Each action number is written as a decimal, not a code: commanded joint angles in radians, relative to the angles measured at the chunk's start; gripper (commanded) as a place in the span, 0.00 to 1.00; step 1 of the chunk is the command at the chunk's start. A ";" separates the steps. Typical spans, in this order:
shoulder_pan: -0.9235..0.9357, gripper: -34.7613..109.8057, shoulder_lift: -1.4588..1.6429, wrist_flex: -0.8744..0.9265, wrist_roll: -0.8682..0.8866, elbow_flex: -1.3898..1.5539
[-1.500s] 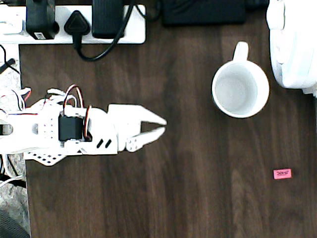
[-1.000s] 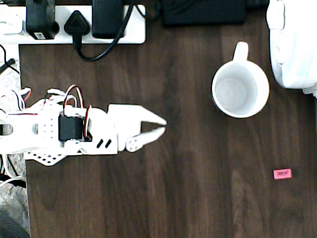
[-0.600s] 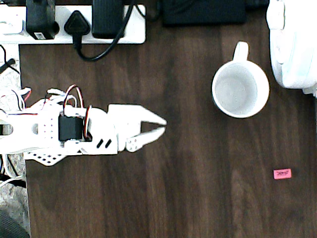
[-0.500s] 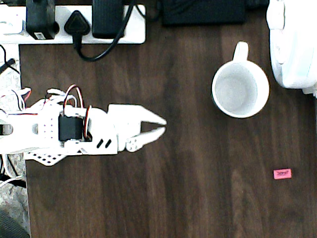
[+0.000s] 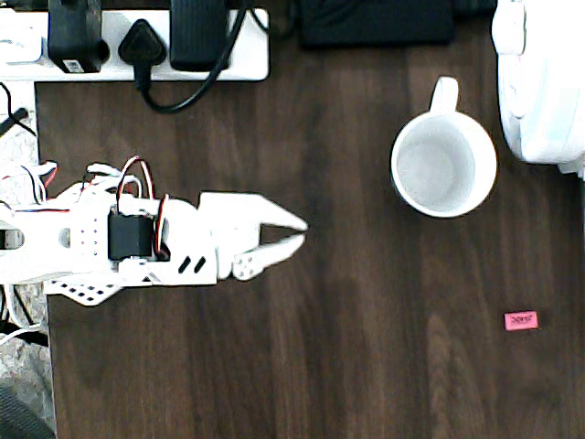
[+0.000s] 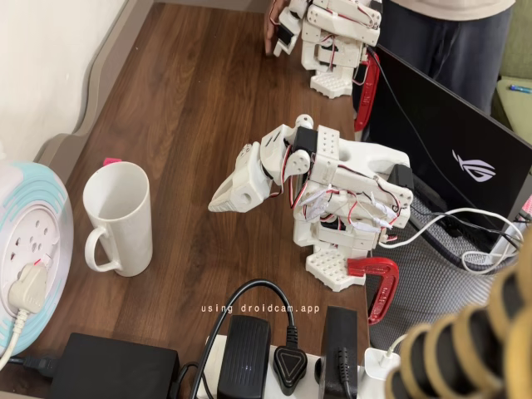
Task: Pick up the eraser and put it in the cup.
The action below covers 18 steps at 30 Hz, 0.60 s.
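I am counting, working outward from the cup as my landmark. One power strip [image 6: 274, 366] is lying nearest the fixed camera, beside the cup's near side, carrying several black plugs. One cup [image 5: 444, 165], white and upright, is standing on the dark wooden table [image 5: 366, 366], its handle pointing toward the strip and its inside showing nothing in it. One large white appliance [image 5: 544, 82] is sitting just beside the cup. One eraser [image 5: 521, 320], pink and flat, is lying on the table beyond the cup, apart from it. One white arm is hanging well apart from the cup, folded low over its clamped base, and its gripper [image 5: 297, 231] is pointing toward the cup. I am seeing its fingers slightly parted, clasping nothing.
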 commanded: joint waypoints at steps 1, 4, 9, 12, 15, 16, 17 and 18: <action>0.017 0.24 0.014 0.029 -0.011 0.014; -0.003 0.24 0.012 0.037 -0.072 0.014; -0.060 0.24 0.014 0.049 -0.166 0.014; -0.040 0.24 0.014 0.048 -0.138 0.014; 0.017 0.30 0.015 0.029 -0.219 0.011; 0.044 0.32 0.015 -0.014 -0.207 0.008; 0.080 0.33 0.008 -0.094 -0.206 0.006; 0.098 0.34 -0.012 -0.146 -0.193 -0.005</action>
